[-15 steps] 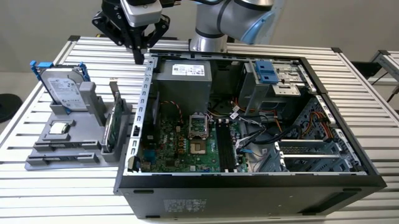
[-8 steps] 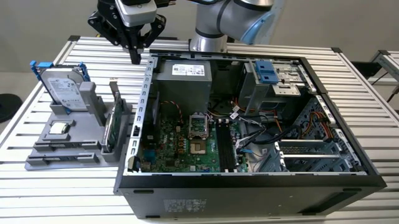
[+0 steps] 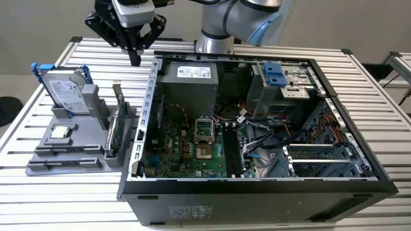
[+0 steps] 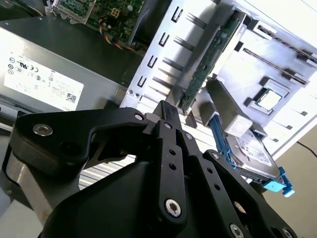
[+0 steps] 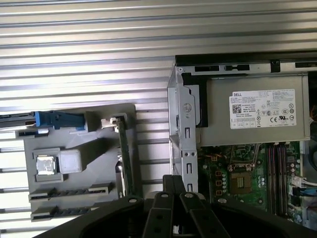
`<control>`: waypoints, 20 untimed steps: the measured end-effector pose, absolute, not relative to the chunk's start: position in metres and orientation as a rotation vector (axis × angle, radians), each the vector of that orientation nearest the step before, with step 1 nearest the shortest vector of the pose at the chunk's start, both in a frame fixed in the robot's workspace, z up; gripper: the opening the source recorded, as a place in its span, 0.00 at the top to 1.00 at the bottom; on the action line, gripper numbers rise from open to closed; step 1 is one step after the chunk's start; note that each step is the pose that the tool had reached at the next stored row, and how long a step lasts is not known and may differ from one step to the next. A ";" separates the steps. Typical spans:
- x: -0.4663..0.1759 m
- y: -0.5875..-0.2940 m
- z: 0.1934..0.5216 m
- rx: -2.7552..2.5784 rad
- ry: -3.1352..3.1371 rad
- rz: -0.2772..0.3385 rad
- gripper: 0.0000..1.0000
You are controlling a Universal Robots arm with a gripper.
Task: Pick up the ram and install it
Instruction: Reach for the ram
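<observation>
Gripper (image 3: 134,62), fingers (image 3: 134,50) pressed together on nothing, hangs beside the case's (image 3: 257,185) far corner, on the exterior view's left; we take the ram (image 5: 69,192) to stand edge-up in a tray (image 5: 74,139) slot, presented for pinching.

Robotics lab bench, slatted aluminium table (image 3: 64,202), opened computer case (image 3: 257,202), grey parts fixture (image 3: 64,163), robot arm (image 3: 237,19)

A white printed label with small certification marks sits on the grey metal power supply box (image 5: 262,109); another white label covers the silver hard drive (image 3: 64,91); their fine print cannot be made out
</observation>
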State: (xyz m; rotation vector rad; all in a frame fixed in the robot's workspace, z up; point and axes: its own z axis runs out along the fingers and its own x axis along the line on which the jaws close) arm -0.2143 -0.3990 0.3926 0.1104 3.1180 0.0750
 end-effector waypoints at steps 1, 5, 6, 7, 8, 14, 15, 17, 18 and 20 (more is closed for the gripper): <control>-0.215 -0.399 0.393 0.110 3.118 0.075 1.00; -0.222 -0.399 0.393 0.110 3.118 0.075 1.00; -0.224 -0.399 0.393 0.110 3.118 0.075 1.00; -0.226 -0.399 0.393 0.111 3.118 0.075 1.00; -0.228 -0.399 0.393 0.110 3.118 0.075 1.00; -0.238 -0.400 0.393 0.110 3.118 0.075 1.00; -0.240 -0.400 0.393 0.110 3.118 0.075 1.00; -0.242 -0.400 0.393 0.110 3.118 0.075 1.00; -0.244 -0.400 0.393 0.110 3.118 0.075 1.00; -0.246 -0.400 0.393 0.110 3.118 0.075 1.00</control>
